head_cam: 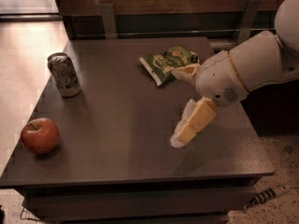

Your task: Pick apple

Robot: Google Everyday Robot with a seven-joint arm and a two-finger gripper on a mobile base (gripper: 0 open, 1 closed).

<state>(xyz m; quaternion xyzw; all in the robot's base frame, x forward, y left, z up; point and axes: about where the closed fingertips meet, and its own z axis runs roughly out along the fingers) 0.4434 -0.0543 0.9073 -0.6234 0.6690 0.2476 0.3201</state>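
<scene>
A round red apple (40, 135) sits near the front left corner of the dark grey-brown square table (117, 125), close to the left edge. Its skin is deep red with a paler orange-yellow flush on the upper left side, and a short dark stem stands in the dimple on top. It rests upright on the tabletop, touching nothing else, with a soft shadow under its right side.

Further back along the same left edge stands an upright silver soda can (64, 74) with a pull-tab top. Its side carries a pale label with dark and reddish marks, but no word on it can be read. Near the back of the table, right of centre, lies a flat, crinkled green snack bag (170, 62) with yellow and white printing; the lettering on it is too blurred to make out.

The robot's white rounded arm (252, 66) reaches in from the right, above the table's right half. At its end, the cream-yellow gripper (184, 133) points down and to the left, low over the tabletop at about mid-depth, in front of the snack bag and well apart from the apple. The gripper is set wide open, and it holds nothing that can be seen.
</scene>
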